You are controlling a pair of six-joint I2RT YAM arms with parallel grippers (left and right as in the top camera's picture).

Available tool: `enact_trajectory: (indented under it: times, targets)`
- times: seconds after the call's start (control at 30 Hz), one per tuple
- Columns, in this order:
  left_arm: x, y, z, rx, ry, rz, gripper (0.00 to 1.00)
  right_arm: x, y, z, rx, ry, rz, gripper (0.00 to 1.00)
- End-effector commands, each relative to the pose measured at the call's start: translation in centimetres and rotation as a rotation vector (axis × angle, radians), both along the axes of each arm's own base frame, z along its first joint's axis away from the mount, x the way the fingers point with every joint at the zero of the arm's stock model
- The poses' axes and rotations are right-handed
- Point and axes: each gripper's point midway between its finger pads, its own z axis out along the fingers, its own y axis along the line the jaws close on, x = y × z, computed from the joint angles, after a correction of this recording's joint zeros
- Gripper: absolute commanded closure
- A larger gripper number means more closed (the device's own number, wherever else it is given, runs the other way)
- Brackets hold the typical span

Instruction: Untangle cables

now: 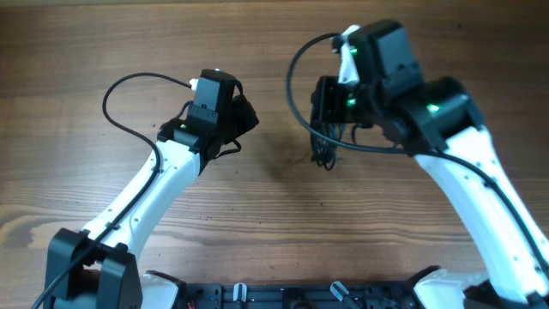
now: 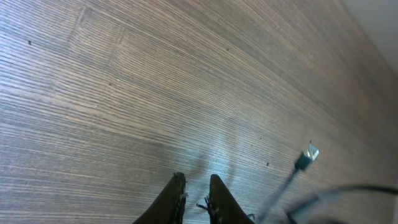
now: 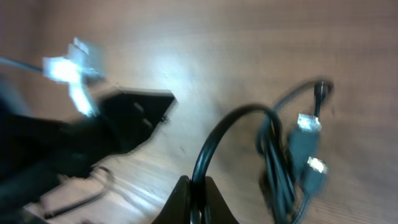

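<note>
While the right claw is clamped on a loop of the cables, the bunch dangles beneath it, centre-right over the counter, with its long axis running from claw to counter and its plugs lowest. Left claw: fingers nearly together; cannot tell if they grip anything. Beside it one cord slants, its metallic plug pointing up-right.
</note>
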Motion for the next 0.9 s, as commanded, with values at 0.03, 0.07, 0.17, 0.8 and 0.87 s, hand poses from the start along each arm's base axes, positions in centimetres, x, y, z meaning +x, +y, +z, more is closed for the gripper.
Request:
enact_trajectory:
  times: [0.03, 0.07, 0.17, 0.8, 0.87]
  targets:
    - [-0.3, 0.8, -0.8, 0.029, 0.028, 0.014, 0.85, 0.9, 0.6, -6.8, -0.145, 0.143, 0.038, 0.96]
    - [-0.4, 0.8, -0.9, 0.032, 0.035, 0.014, 0.85, 1.5, -0.2, -7.4, -0.167, 0.149, 0.014, 0.96]
    - [-0.5, 0.8, -1.0, 0.033, 0.042, 0.014, 0.85, 3.2, -4.3, -9.0, -0.209, 0.201, -0.055, 0.96]
    - [-0.7, -12.4, 0.5, -0.005, -0.164, -0.489, 0.39, 3.4, -17.9, -12.6, -0.11, 0.387, -0.245, 0.38]
    - [0.4, -14.5, 0.3, 0.031, -0.165, -0.596, 0.37, 3.5, -17.8, -12.6, -0.107, 0.384, -0.244, 0.37]
